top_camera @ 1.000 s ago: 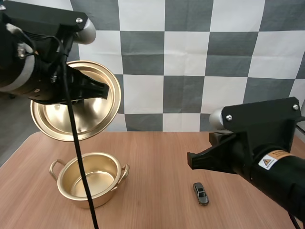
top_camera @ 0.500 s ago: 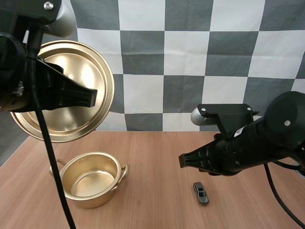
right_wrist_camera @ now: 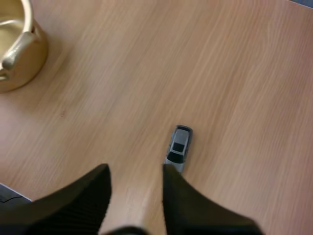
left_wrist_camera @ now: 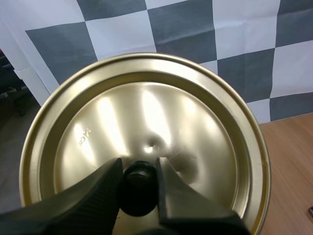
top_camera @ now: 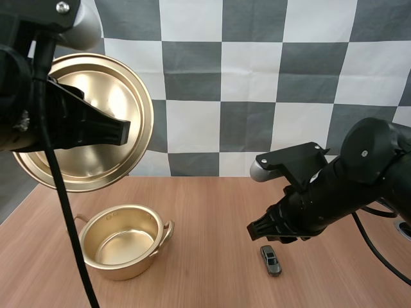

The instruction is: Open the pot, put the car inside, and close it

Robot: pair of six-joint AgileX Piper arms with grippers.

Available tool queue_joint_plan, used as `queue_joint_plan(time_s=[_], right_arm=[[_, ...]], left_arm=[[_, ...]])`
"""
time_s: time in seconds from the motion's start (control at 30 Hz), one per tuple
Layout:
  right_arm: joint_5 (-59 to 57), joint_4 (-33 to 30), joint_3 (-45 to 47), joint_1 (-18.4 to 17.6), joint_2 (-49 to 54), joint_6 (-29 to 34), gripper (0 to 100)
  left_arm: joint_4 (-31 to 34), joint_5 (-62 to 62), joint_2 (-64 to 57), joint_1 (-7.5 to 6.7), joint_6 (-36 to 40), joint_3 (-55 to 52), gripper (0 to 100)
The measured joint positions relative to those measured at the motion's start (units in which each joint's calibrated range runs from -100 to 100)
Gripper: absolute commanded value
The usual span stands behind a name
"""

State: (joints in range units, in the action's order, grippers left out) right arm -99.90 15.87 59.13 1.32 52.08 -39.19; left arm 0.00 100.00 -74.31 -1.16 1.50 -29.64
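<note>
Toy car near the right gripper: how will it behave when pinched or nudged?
The car looks tiny, rigid and probably very light, so easy to lift. If its wheels turn, a nudge could roll it along the smooth table. Its narrow body gives the open right gripper little to pinch; an off-centre close may skid it.

Car in high and right-wrist views
</note>
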Motion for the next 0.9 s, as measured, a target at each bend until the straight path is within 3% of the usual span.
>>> queue_joint_plan(time_s=[0.07,0.5,0.67,0.9], right_arm=[[0.00,1.41,0.00,0.00,0.00,-0.41,100],[18.61,0.48,0.00,0.00,0.00,-2.23,100],[14.13,-2.27,0.13,0.00,-1.20,-2.97,100],[1.18,-5.12,0.13,0.00,-13.32,-1.06,100]], left_arm=[[0.00,0.00,0.00,0.00,-0.10,0.00,0],[0.00,0.00,0.00,0.00,-0.10,0.00,0],[0.00,0.00,0.00,0.00,-0.10,0.00,0],[0.00,0.00,0.00,0.00,-0.10,0.00,0]])
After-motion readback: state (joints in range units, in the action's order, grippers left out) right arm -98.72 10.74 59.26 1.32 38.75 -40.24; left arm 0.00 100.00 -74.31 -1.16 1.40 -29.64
